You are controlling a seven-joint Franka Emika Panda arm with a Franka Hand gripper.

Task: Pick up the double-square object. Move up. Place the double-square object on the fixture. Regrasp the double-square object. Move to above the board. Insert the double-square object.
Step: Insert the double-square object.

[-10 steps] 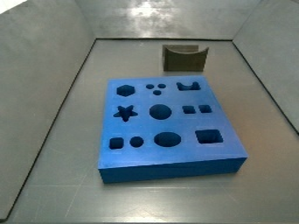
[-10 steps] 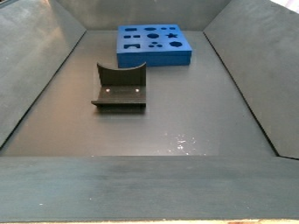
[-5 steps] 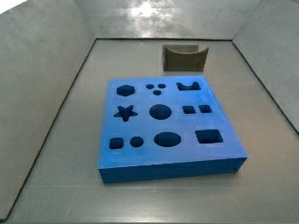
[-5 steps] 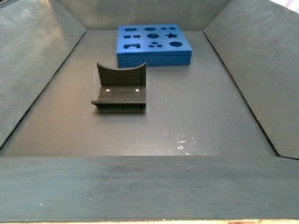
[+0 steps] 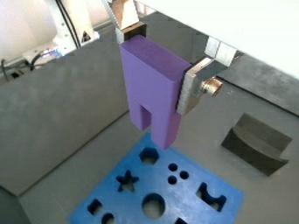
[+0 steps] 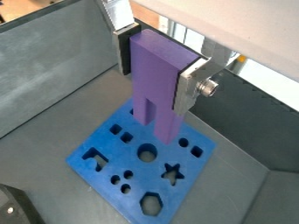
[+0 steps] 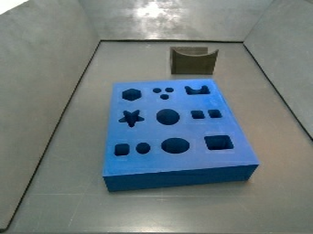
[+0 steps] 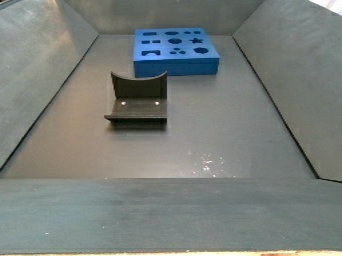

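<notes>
Above the large bright-blue slab board with dark cut-outs, the gripper clamps the light-purple double-square object, prongs down; the dark olive-grey U-shaped fixture sits beside the board.

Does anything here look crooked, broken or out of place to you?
Nothing stands out. The end effector grips the double-square object upright, prongs down, high above the board. The board lies flat and looks undamaged in both side views, and the fixture stands empty beside it. The side views do not show the end effector.
</notes>
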